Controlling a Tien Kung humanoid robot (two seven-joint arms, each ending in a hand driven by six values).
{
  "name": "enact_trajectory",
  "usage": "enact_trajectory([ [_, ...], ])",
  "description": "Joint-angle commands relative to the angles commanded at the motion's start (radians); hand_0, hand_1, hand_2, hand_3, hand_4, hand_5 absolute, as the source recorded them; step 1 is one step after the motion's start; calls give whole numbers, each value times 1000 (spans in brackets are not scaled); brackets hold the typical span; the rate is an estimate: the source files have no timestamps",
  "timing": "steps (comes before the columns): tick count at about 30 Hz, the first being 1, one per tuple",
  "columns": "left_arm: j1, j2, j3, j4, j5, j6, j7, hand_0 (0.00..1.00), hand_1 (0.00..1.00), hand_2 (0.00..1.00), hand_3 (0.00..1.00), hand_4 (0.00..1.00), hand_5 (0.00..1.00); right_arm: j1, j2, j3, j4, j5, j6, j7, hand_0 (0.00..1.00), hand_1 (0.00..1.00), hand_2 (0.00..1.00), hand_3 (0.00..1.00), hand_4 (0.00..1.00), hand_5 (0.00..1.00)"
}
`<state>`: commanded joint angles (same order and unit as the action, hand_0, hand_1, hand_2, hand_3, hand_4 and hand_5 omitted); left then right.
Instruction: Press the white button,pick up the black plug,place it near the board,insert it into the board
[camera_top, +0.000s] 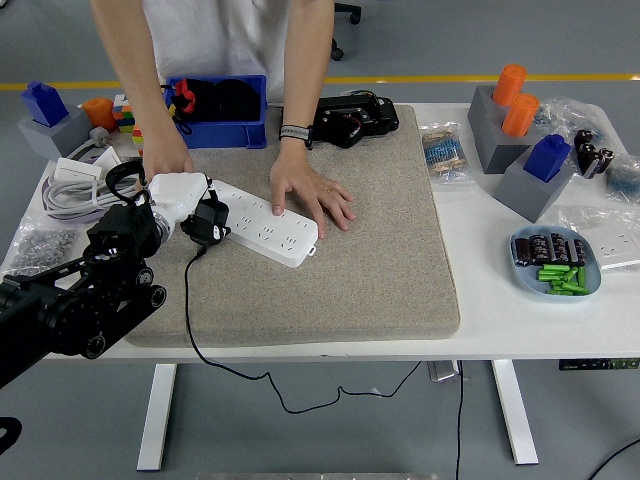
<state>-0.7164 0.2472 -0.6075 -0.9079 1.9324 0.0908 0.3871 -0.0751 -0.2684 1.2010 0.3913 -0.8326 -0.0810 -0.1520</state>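
The left robot hand (178, 200), white at the end of a black arm that enters from the 8 o'clock corner, is clamped on the black plug (207, 221). The plug sits against the 9 o'clock end of the white power strip (262, 228), though whether its pins are seated in a socket cannot be told. Its black cable (190, 318) trails toward 6 o'clock, over the near edge of the tabletop (480, 280) and down below it. The power strip lies slanted on a grey felt mat (370, 240), running from 10 o'clock to 4 o'clock.

A person stands at 12 o'clock. One hand (312, 196) lies flat on the mat, fingers touching the 3 o'clock end of the power strip. The person's other hand (166, 158) reaches down just beside the left robot hand, at its 11 o'clock side.

Behind the mat, a blue bin (215, 110) holds dark items, with a black device (352, 118) at its 3 o'clock. Coloured cubes (127, 112) sit at the bin's 9 o'clock. Far toward 3 o'clock, a blue dish (557, 262) holds green and dark parts, near grey blocks topped with orange cylinders (514, 100).
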Motion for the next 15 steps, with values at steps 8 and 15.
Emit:
enact_trajectory([
  [8,-4,1,5,-1,-12,4,-23,212,401,409,581,813,2,-1,-1,-1,-1,0,0,0,711,675,667,616,662,373],
  [15,-5,0,4,-2,-21,28,-52,349,601,559,705,901,2,0,0,1,-1,-1,0,0,711,675,667,616,662,372],
])
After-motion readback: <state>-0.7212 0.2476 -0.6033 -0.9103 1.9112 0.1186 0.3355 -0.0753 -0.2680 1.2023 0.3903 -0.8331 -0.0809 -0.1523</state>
